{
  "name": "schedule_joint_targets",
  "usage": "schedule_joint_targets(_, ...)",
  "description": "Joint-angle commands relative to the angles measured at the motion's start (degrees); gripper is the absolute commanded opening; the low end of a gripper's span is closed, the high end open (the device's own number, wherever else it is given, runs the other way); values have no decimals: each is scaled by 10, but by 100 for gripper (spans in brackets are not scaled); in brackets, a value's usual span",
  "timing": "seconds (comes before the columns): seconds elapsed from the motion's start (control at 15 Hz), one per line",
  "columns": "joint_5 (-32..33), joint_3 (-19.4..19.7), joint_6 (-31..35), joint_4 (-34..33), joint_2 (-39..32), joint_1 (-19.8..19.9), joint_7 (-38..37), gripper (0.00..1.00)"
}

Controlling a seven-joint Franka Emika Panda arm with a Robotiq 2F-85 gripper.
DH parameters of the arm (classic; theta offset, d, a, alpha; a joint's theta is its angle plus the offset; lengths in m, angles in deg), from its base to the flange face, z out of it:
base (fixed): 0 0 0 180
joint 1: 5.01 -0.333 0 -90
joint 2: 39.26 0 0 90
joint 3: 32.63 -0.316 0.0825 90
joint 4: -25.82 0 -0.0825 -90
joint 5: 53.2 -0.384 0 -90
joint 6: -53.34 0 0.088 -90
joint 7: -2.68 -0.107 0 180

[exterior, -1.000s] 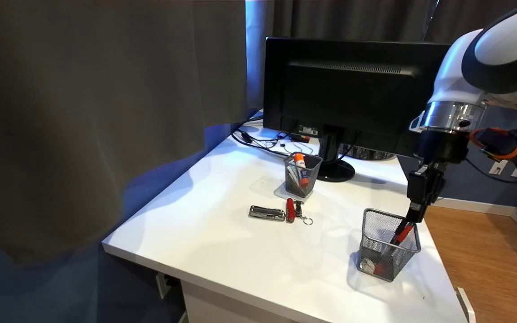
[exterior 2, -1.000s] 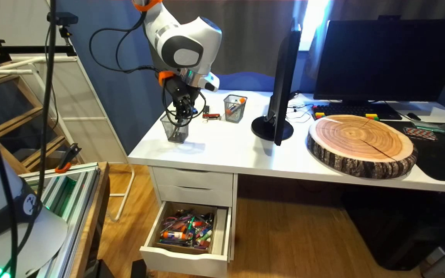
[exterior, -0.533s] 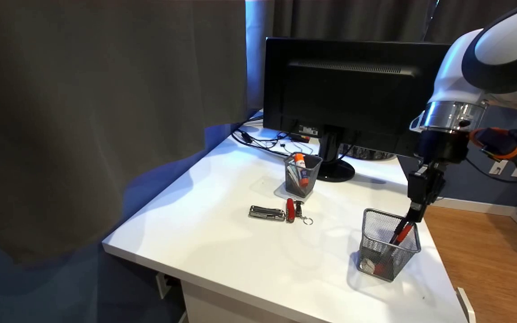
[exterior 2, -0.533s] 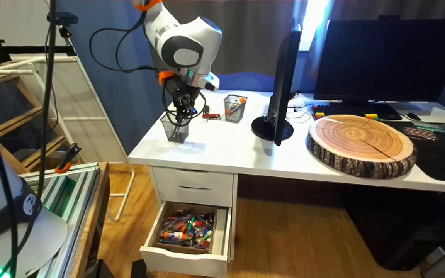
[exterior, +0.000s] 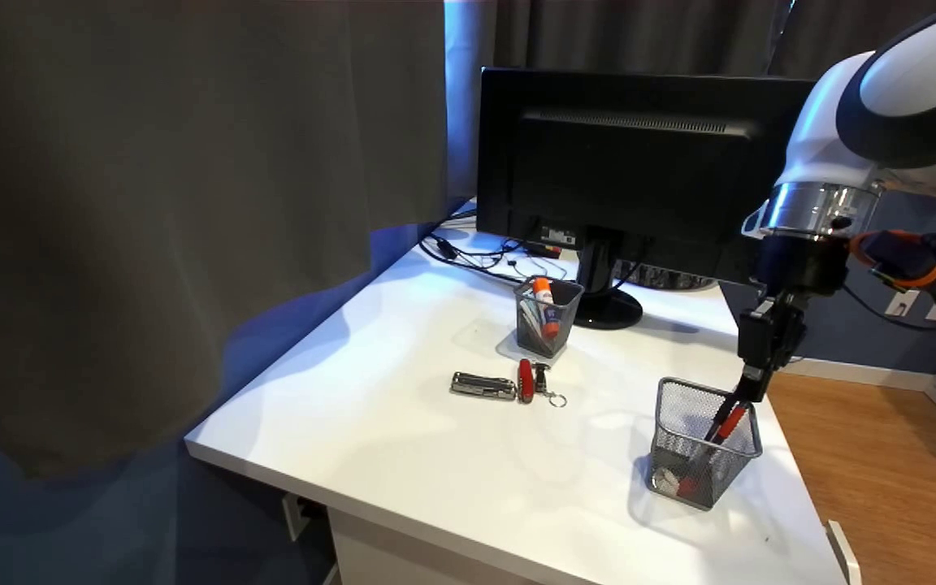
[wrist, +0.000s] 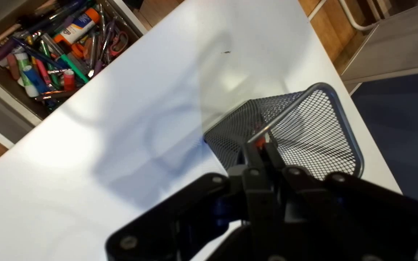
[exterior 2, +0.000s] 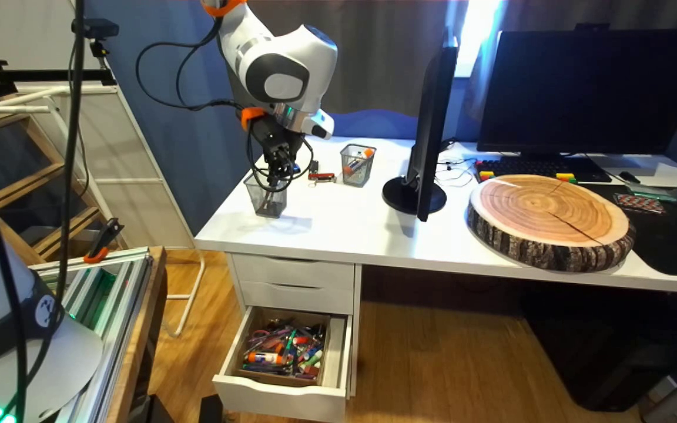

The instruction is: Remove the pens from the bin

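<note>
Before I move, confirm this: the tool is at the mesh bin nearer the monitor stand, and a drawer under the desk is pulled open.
One part is wrong: the tool is at the mesh bin farther from the monitor stand, as both exterior views show. The drawer under the desk is pulled open, as you say.

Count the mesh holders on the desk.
2: the bin with the red-orange pen near the edge of the desk, and another mesh holder near the monitor. Others may be hidden.
</note>
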Motion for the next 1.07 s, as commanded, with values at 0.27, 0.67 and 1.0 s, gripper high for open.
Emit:
schedule_joint_targets(0.27, -7, -12, -8, 7, 17, 7, 2, 2)
schedule_joint_targets(0.67, -14, -15, -10, 12, 31, 13, 9, 2)
schedule_joint_targets(1.0, -18, -16, -14, 13, 42, 17, 18, 2)
